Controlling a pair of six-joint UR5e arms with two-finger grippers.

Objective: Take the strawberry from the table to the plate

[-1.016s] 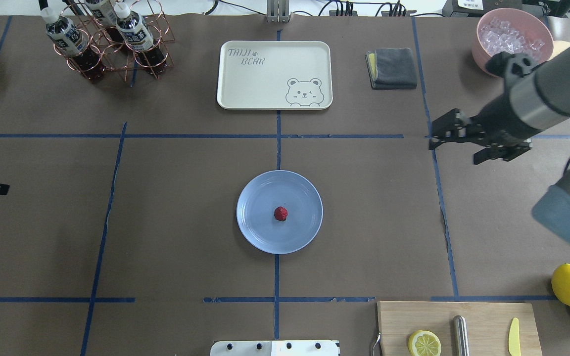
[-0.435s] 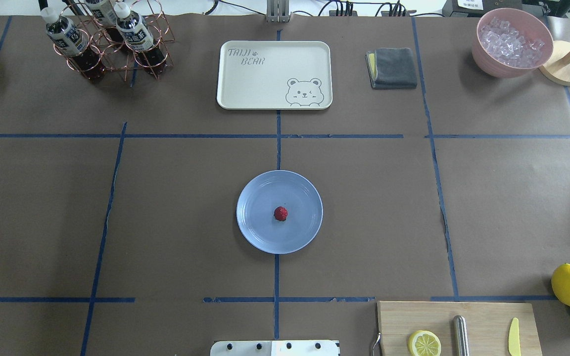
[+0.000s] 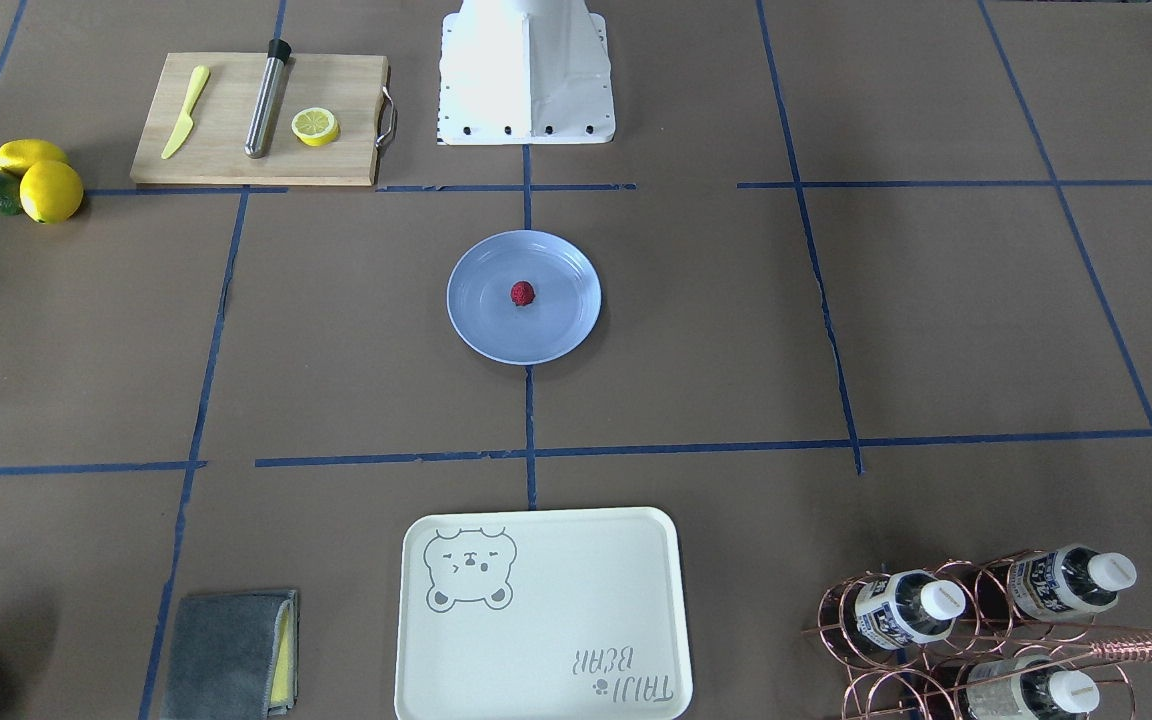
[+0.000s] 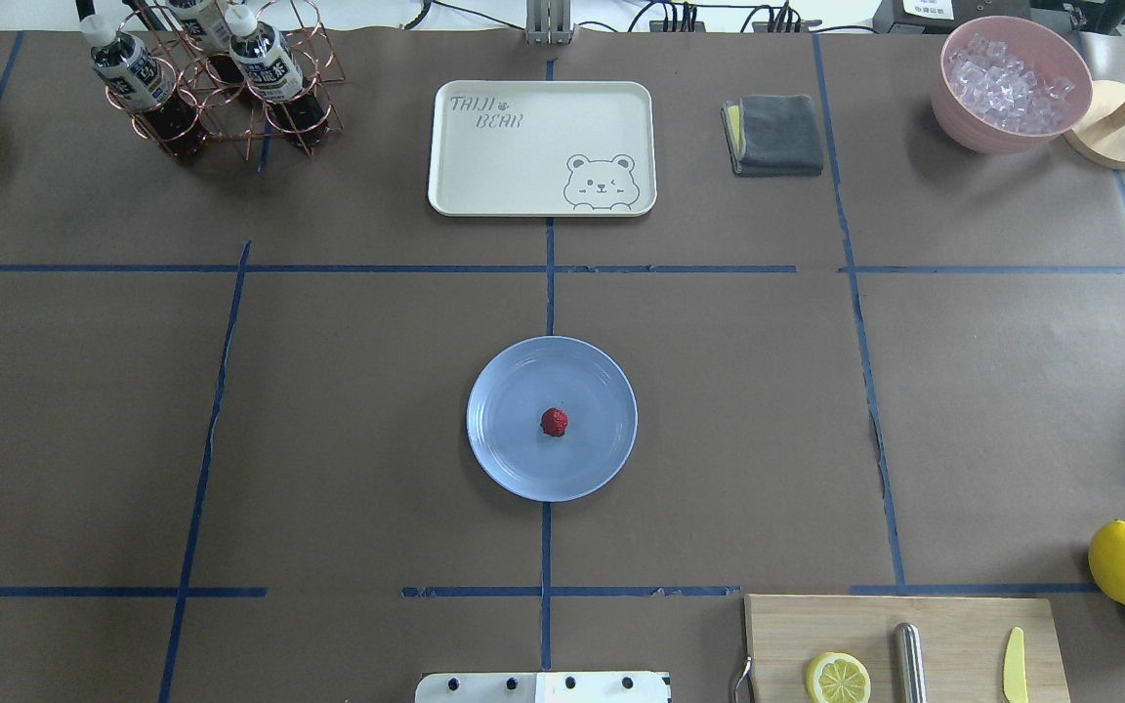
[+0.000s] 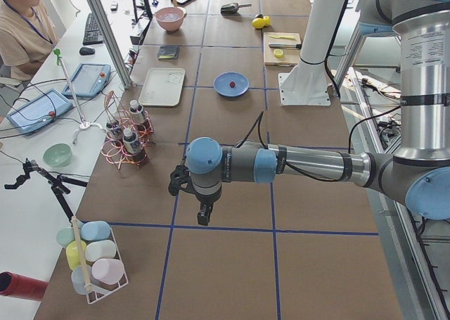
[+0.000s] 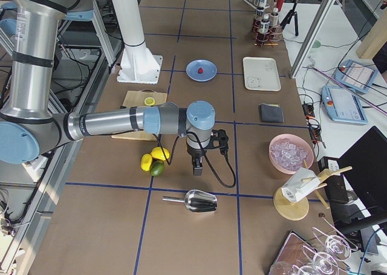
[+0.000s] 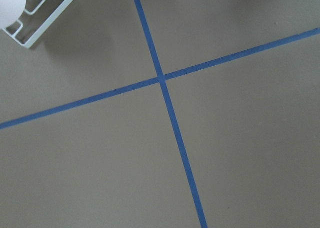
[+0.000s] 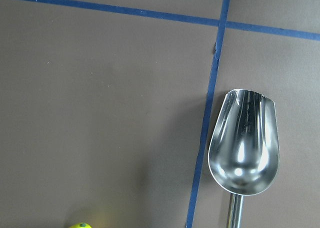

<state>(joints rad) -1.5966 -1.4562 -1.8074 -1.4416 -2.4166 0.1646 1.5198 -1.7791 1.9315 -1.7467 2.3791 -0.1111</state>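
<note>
- At the middle of the worktop (image 4: 328, 410), the strawberry (image 4: 554, 422) is lying inside the plate (image 4: 509, 386), close to its centre and well within the raised rim. Nothing is touching it.
- Judging from that position, the transfer is reading as complete. The berry is resting on the blue glaze rather than on the brown paper, and no second berry is showing anywhere on the worktop.
- The left end effector (image 5: 202, 218) is hanging over bare paper near a tape crossing, well apart from the plate, with the copper bottle rack (image 5: 126, 141) near it. Only the side camera is showing it, so I cannot tell whether its jaws are wide or narrow.
- The right end effector (image 6: 198, 168) is hanging at the opposite end, between the lemons (image 6: 154, 157) and the metal scoop (image 6: 199, 200). Again I cannot tell how its jaws are standing.
- In my judgement no handling step is outstanding, since both arms are standing clear of the plate.
- The berry is showing as a small, nearly round dark-red blob both from overhead and from the front. It is too small to tell tip from stem end, and no long axis is showing in plan. That roundness is suggesting an axis nearer upright than flat, offered as a judgement only.
</note>
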